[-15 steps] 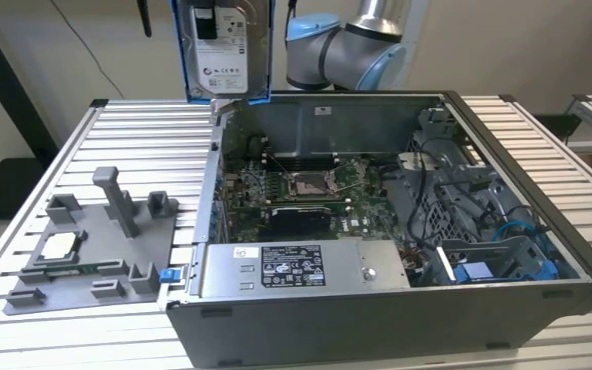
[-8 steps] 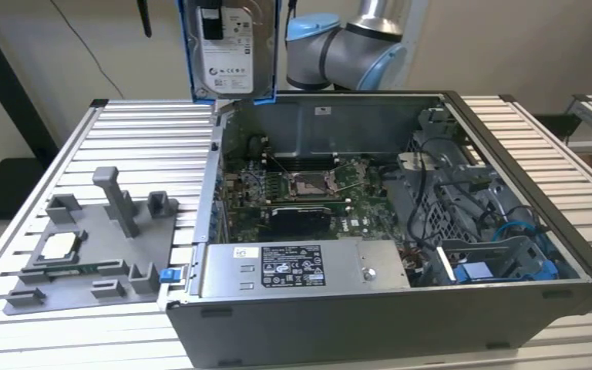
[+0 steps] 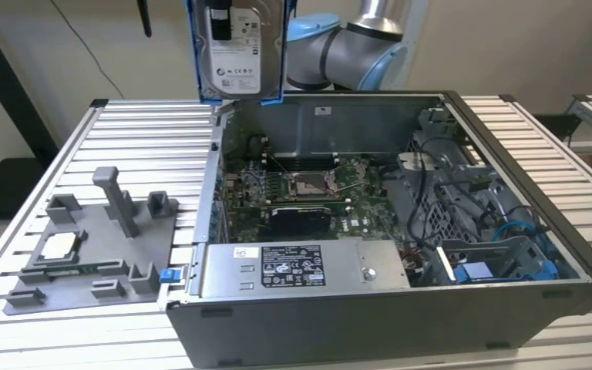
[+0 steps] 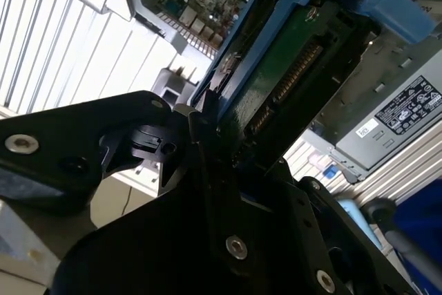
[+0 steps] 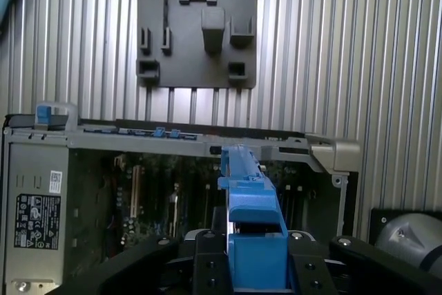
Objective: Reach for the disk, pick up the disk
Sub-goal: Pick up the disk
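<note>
While the gripper (image 5: 257,259) had its jaws clamped on the blue-framed disk (image 3: 240,23), that disk hung upright at twelve o'clock in the exterior view, above the eleven-o'clock corner of the open computer case (image 3: 378,324). Its white label (image 3: 237,65) faced the camera, print too small to read; a second printed label (image 3: 290,266) sat on the power supply (image 3: 378,266) at the case's six-o'clock edge.

Blue-framed disk (image 4: 280,77) in black hand (image 4: 238,150)
</note>
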`<state>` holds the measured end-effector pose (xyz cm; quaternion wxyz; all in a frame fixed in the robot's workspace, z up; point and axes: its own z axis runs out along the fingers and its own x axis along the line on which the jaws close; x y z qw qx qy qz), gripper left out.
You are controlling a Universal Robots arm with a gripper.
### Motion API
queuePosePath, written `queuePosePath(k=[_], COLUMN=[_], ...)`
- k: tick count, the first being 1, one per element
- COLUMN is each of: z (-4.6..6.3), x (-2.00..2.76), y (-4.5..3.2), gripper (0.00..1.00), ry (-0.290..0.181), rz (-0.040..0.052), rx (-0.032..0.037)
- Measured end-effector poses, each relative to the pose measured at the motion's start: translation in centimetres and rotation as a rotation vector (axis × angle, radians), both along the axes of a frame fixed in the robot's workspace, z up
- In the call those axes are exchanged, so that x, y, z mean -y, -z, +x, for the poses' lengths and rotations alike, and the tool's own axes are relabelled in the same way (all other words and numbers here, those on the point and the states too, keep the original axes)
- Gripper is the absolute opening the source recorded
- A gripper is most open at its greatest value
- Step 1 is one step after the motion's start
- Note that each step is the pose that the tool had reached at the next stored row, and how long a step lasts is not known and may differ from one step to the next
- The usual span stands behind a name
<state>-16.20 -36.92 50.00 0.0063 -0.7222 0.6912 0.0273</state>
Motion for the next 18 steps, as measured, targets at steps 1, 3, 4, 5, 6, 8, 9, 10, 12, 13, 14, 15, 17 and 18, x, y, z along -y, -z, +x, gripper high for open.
queuePosePath(k=[1, 3, 4, 5, 6, 8, 9, 10, 12, 13, 14, 15, 17, 18], z=[0.1, 0.3, 0.5, 0.6, 0.7, 0.9, 1.1, 1.2, 1.4, 1.5, 1.6, 1.8, 2.0, 2.2], x=[0.02, 0.06, 0.07, 0.09, 0.11, 0.14, 0.15, 0.16, 0.18, 0.2, 0.21, 0.21, 0.24, 0.26], y=[0.0, 0.0, 0.0, 0.0, 0.0, 0.0, 0.0, 0.0, 0.0, 0.0, 0.0, 0.0, 0.0, 0.0], gripper=[0.0, 0.0, 0.0, 0.0, 0.0, 0.0, 0.0, 0.0, 0.0, 0.0, 0.0, 0.0, 0.0, 0.0], ry=[0.0, 0.0, 0.0, 0.0, 0.0, 0.0, 0.0, 0.0, 0.0, 0.0, 0.0, 0.0, 0.0, 0.0], rz=[0.0001, 0.0001, 0.0, 0.0, 0.0, 0.0001, 0.0001, 0.0, 0.0001, 0.0, 0.0001, 0.0, 0.0001, 0.0001], rx=[0.0, 0.0001, 0.0, 0.0, 0.0, 0.0001, 0.0, 0.0, 0.0001, 0.0, 0.0, 0.0, 0.0, 0.0])
